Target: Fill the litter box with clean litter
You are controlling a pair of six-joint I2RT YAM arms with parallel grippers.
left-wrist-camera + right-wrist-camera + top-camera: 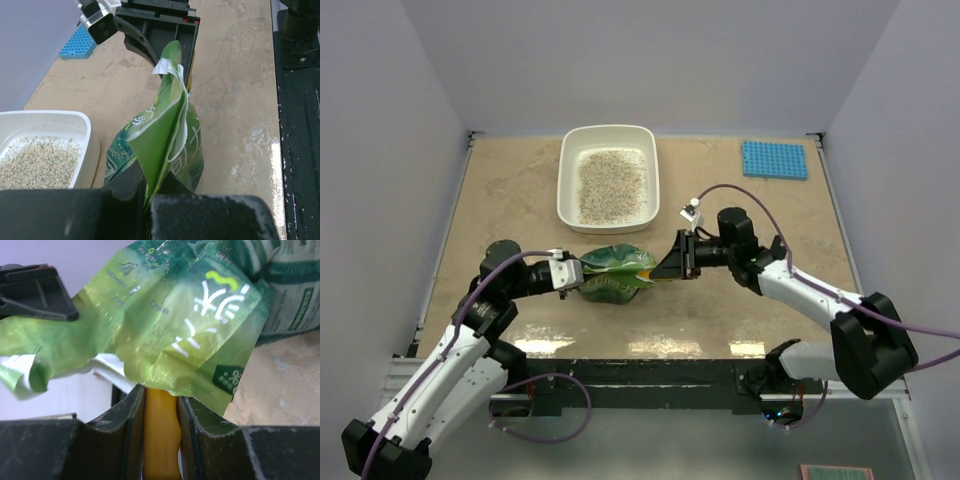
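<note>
**Overhead view.** The white plastic rounded-rectangle litter box [609,131] stands upright at the far middle of the beige stone-patterned table [510,200]. Part of its floor is covered by the clean litter [612,185], fine beige-grey speckled granules. A small flat blue studded mat [775,159] lies well apart, near the far right corner. On the near side of the box, between the two arms, is a crinkly green plastic bag [610,278]. The left gripper [575,274] meets it from the left and the right gripper [660,271] from the right.

**Left wrist view.** The left jaws are pressed together on a fold of the bag [165,145], which rises from between them toward the right gripper. The box rim and its granules show at lower left.

**Right wrist view.** The right jaws pinch an orange-yellow plastic handle [160,435], apparently a scoop's. Its upper end is hidden under the bag [190,325].

**Markings on the bag.** There are large white brush-style characters with a pale green stroke above them. A small dark-green square panel carries tiny white print, and the darker panels at upper right carry dense fine print. None of this writing is sharp enough to read.
</note>
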